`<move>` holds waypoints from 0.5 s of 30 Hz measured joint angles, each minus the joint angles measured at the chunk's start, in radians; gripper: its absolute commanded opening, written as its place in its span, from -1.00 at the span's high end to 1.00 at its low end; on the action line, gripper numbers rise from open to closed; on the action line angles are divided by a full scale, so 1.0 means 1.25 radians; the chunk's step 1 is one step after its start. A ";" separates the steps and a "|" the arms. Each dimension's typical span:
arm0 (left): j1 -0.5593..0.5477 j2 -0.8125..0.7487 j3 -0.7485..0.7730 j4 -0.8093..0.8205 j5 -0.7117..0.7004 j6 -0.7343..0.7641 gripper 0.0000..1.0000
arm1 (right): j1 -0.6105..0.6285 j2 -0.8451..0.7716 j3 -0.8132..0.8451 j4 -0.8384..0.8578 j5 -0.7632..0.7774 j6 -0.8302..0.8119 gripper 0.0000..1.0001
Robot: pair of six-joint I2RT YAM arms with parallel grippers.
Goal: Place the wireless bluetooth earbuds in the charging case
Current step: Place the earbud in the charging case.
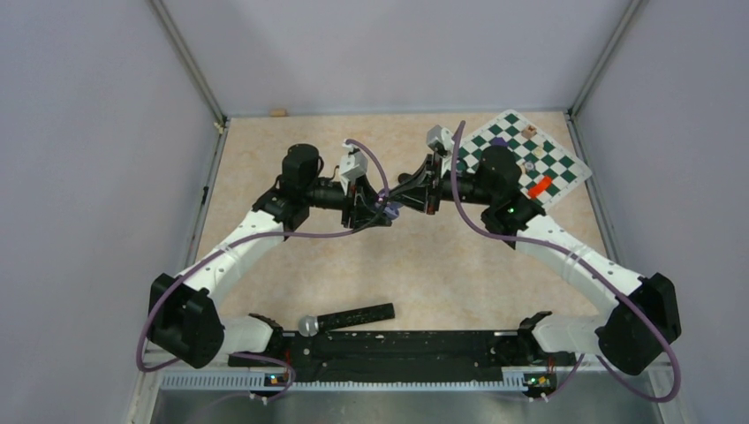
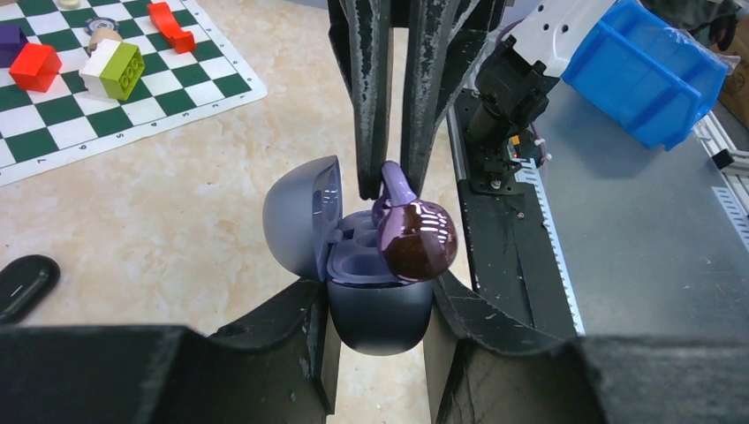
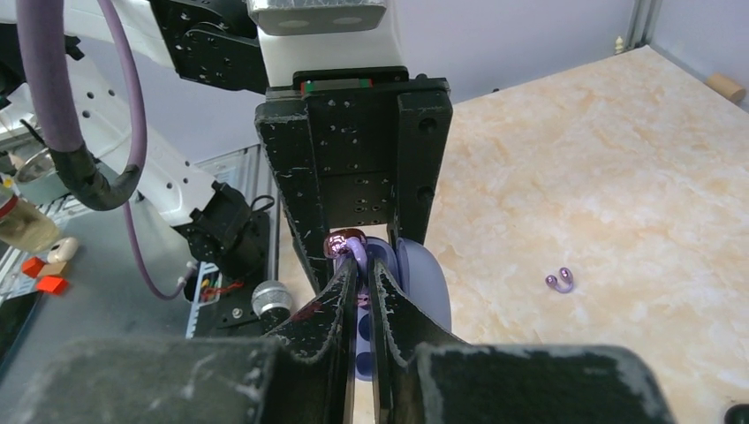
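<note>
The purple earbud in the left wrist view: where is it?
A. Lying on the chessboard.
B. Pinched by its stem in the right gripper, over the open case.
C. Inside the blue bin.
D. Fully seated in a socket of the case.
B: the right gripper pinches the purple earbud by its stem, over the sockets of the open charging case held in the left gripper.

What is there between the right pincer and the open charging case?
One lilac earbud: the right pincer grips its stem, and its glossy head hangs over the open charging case. The left wrist view shows it best.
</note>
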 measured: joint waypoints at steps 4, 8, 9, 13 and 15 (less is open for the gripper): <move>0.000 -0.004 0.000 -0.026 -0.001 0.025 0.83 | 0.000 -0.005 0.000 -0.027 0.013 -0.023 0.89; 0.000 -0.017 0.000 -0.053 -0.001 0.055 0.83 | 0.000 -0.013 0.000 -0.053 0.021 -0.044 0.91; 0.000 -0.020 0.000 -0.058 -0.002 0.061 0.83 | 0.000 -0.016 0.000 -0.057 0.022 -0.048 0.90; 0.000 -0.023 0.000 -0.078 -0.003 0.079 0.80 | 0.000 -0.023 0.001 -0.068 0.031 -0.057 0.91; 0.000 -0.023 0.000 -0.087 -0.003 0.085 0.79 | 0.000 -0.023 0.001 -0.069 0.033 -0.058 0.91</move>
